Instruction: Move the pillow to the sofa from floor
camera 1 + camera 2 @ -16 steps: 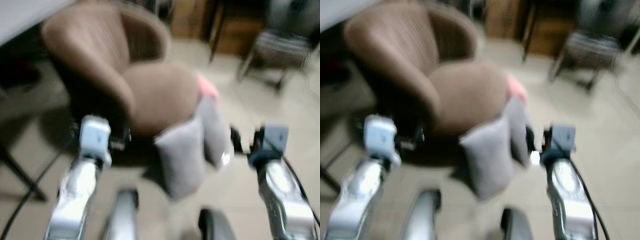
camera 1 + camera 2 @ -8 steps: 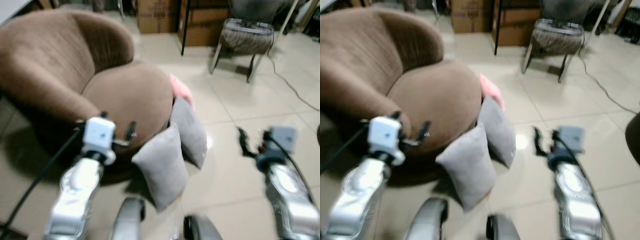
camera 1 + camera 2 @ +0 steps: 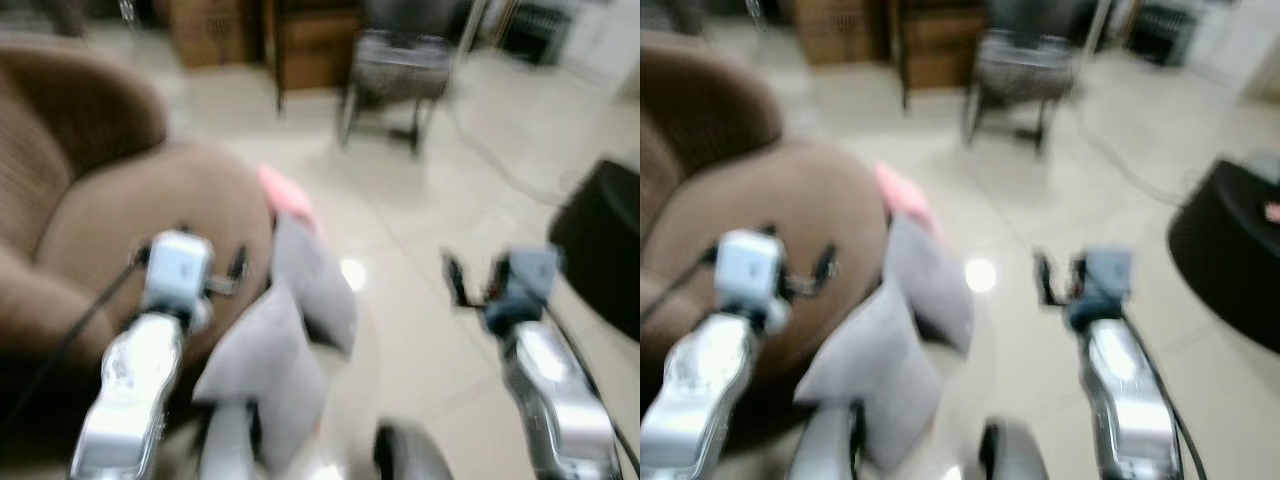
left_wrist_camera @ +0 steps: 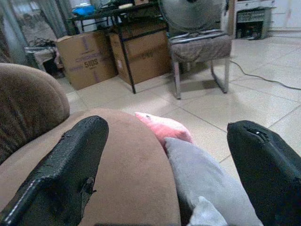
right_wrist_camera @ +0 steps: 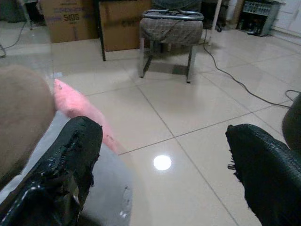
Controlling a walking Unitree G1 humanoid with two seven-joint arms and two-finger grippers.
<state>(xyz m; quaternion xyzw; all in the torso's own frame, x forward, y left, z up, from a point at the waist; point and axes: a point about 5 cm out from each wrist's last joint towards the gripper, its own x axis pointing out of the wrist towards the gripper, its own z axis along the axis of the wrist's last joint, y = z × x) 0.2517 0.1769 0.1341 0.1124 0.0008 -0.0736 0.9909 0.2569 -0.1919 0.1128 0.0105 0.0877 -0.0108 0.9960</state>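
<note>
— Grippers?
— Left gripper and right gripper both spread wide, holding nothing.
— Pillow?
— Soft grey pillow leans on the floor against the rounded brown sofa, left.

The tiled floor carries a brown sofa, with two grey pillows and a pink pillow on the tiles against its front edge. A metal-legged chair, cardboard boxes and a cable also rest on the floor.
</note>
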